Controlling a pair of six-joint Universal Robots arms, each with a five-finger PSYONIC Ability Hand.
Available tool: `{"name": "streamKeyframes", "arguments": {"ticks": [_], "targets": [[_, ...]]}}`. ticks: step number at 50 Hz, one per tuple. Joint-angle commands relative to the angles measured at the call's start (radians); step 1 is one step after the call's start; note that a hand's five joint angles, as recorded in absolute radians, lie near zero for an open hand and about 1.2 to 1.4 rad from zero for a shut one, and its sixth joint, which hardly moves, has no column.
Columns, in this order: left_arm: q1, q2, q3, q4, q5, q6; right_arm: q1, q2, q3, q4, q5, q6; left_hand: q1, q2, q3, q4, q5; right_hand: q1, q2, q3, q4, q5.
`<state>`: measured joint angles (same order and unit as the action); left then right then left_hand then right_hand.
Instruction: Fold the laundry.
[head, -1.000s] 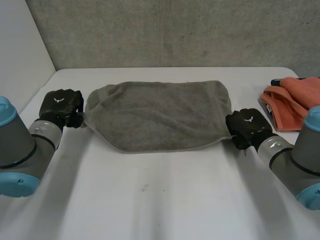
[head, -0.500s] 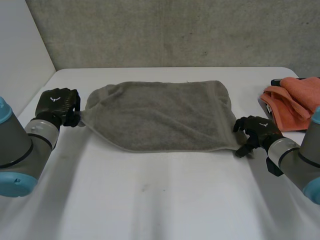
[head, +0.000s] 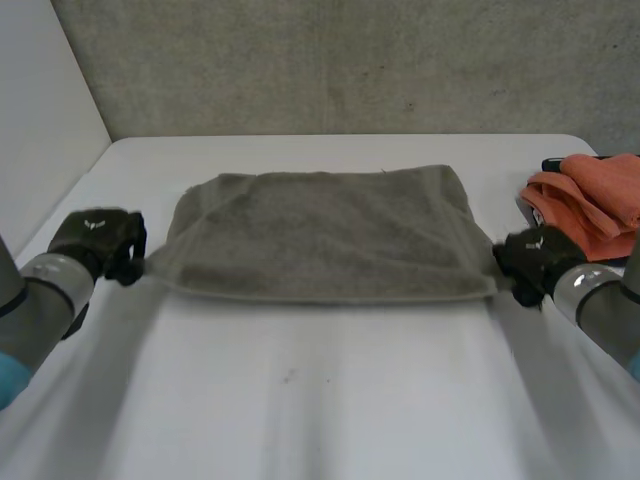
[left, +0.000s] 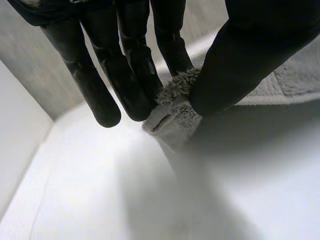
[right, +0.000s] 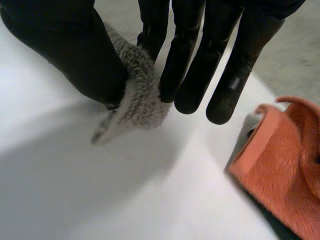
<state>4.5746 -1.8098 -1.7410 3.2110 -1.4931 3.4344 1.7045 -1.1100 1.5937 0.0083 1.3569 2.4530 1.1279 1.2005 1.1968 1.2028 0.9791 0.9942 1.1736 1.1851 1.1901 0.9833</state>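
Note:
A grey towel (head: 325, 235) lies folded and stretched flat across the middle of the white table (head: 320, 400). My left hand (head: 98, 240) pinches its near left corner; in the left wrist view that corner (left: 172, 107) is caught between the thumb (left: 240, 65) and the straight fingers (left: 135, 75). My right hand (head: 532, 258) pinches the near right corner; the right wrist view has this corner (right: 135, 97) squeezed between thumb (right: 75, 55) and fingers (right: 200, 55). The towel's near edge runs taut between both hands.
An orange cloth (head: 590, 200) lies bunched at the table's right edge, close behind my right hand, also seen as the orange cloth (right: 280, 160) beside its fingertips. A grey wall (head: 330, 60) stands behind the table, a white wall (head: 40, 120) on the left.
Both hands have moved outward and toward the near side, pulling the towel wider and flatter. The right hand briefly loosened, then pinched the corner again.

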Motion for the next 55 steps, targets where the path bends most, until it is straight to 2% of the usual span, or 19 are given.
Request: {"name": "streamKeyframes", "arguments": {"ticks": [1,2,6,13,16,18,23,28,34,38,43,50,51,52,53,54,55], "targets": [[0.029,0.128,-0.123,-0.31,-0.002,0.291,-0.006,-0.158,0.106,0.378,0.041,-0.331,0.268,0.196,0.199,0.193,0.243,0.402,0.223,0.211,0.206,0.238],[0.033,0.162,-0.164,-0.354,-0.002,0.346,-0.008,-0.178,0.118,0.412,0.047,-0.348,0.268,0.196,0.199,0.193,0.243,0.402,0.223,0.211,0.206,0.238],[0.037,0.234,-0.253,-0.392,-0.001,0.434,-0.016,-0.272,0.179,0.539,0.042,-0.396,0.268,0.196,0.199,0.193,0.243,0.402,0.223,0.211,0.206,0.238],[0.026,0.238,-0.269,-0.376,-0.006,0.459,-0.017,-0.306,0.18,0.549,0.045,-0.402,0.268,0.196,0.199,0.193,0.243,0.402,0.223,0.211,0.206,0.238],[0.024,0.21,-0.241,-0.352,-0.009,0.459,-0.013,-0.271,0.151,0.509,0.056,-0.402,0.268,0.196,0.199,0.193,0.243,0.402,0.223,0.211,0.206,0.238],[0.017,0.176,-0.195,-0.301,-0.007,0.456,-0.006,-0.21,0.097,0.446,0.047,-0.381,0.268,0.196,0.199,0.193,0.243,0.402,0.223,0.211,0.206,0.238],[-0.022,0.094,-0.085,-0.137,-0.012,0.433,0.036,-0.111,-0.029,0.32,0.088,-0.315,0.268,0.196,0.199,0.193,0.243,0.402,0.223,0.211,0.206,0.238],[-0.065,-0.079,0.052,0.03,-0.018,0.376,0.083,0.043,-0.202,0.191,0.126,-0.235,0.268,0.196,0.199,0.193,0.243,0.402,0.223,0.211,0.206,0.238],[-0.086,-0.265,0.233,0.072,-0.085,0.31,0.095,0.185,-0.368,0.076,0.136,-0.241,0.268,0.196,0.199,0.193,0.243,0.402,0.223,0.211,0.206,0.238],[-0.102,-0.428,0.423,0.076,-0.176,0.301,0.113,0.281,-0.457,-0.074,0.136,-0.246,0.268,0.196,0.199,0.193,0.243,0.402,0.223,0.211,0.206,0.238],[-0.12,-0.548,0.579,0.099,-0.194,0.304,0.121,0.399,-0.546,-0.273,0.149,-0.305,0.268,0.196,0.199,0.193,0.243,0.402,0.223,0.211,0.206,0.238],[-0.143,-0.644,0.693,0.222,-0.19,0.309,0.13,0.527,-0.662,-0.326,0.151,-0.364,0.268,0.196,0.199,0.193,0.243,0.402,0.223,0.211,0.206,0.238],[-0.146,-0.649,0.696,0.233,-0.19,0.309,0.132,0.533,-0.667,-0.327,0.148,-0.364,0.234,0.161,0.165,0.159,0.208,0.402,0.223,0.211,0.206,0.238],[-0.149,-0.654,0.698,0.243,-0.19,0.309,0.132,0.541,-0.672,-0.33,0.146,-0.364,0.024,-0.048,-0.045,-0.051,-0.002,0.214,0.035,0.023,0.018,0.051],[-0.157,-0.658,0.696,0.26,-0.188,0.31,0.133,0.545,-0.673,-0.333,0.146,-0.364,-0.562,-0.635,-0.631,-0.637,-0.588,-0.264,-0.444,-0.455,-0.46,-0.428],[-0.16,-0.66,0.693,0.268,-0.188,0.31,0.135,0.549,-0.673,-0.349,0.146,-0.362,-0.861,-0.934,-0.93,-0.936,-0.887,-0.82,-0.999,-1.011,-1.016,-0.983],[-0.164,-0.658,0.687,0.274,-0.187,0.31,0.135,0.549,-0.673,-0.359,0.148,-0.362,-0.953,-1.026,-1.022,-1.028,-0.979,-0.82,-0.999,-1.011,-1.016,-0.983]]}}
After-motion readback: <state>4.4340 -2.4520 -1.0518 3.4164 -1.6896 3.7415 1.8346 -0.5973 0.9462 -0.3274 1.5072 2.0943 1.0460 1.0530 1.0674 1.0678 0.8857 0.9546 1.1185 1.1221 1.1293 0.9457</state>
